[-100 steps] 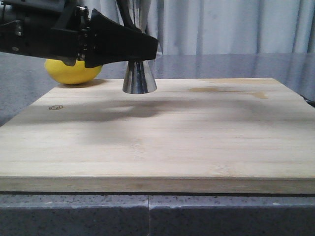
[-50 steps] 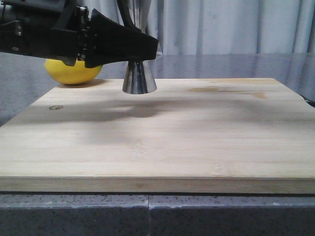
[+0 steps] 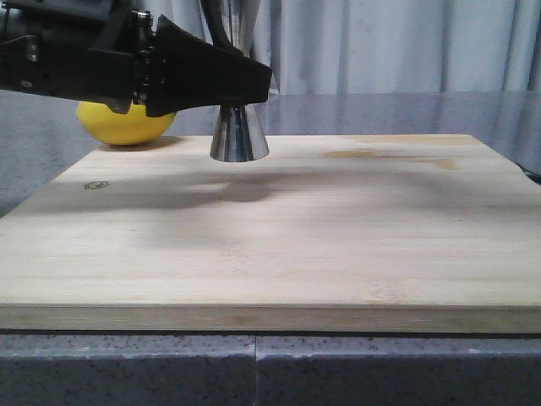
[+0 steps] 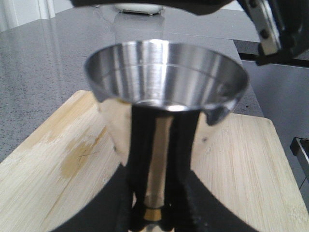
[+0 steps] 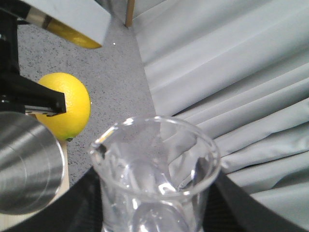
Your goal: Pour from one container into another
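Note:
The steel jigger [image 3: 239, 135] is held upright in the air, above the wooden board [image 3: 270, 245]. My left gripper [image 3: 252, 85] reaches in from the left and is shut on its narrow waist. The left wrist view looks into the jigger's upper cup [image 4: 166, 72], with the left gripper [image 4: 154, 212] closed at the gold band [image 4: 153, 214]. My right gripper [image 5: 157, 210] is shut on the clear glass beaker [image 5: 154, 174], held in the air beside and above the jigger's cup [image 5: 24, 169]. Whether the beaker holds liquid is unclear. The front view does not show the right gripper or the beaker.
A yellow lemon [image 3: 122, 125] lies on the board's far left corner, also visible as the lemon [image 5: 67, 104] past the left arm [image 5: 29, 92]. A grey curtain [image 3: 389, 42] hangs behind. The board bears a faint stain [image 3: 363, 155].

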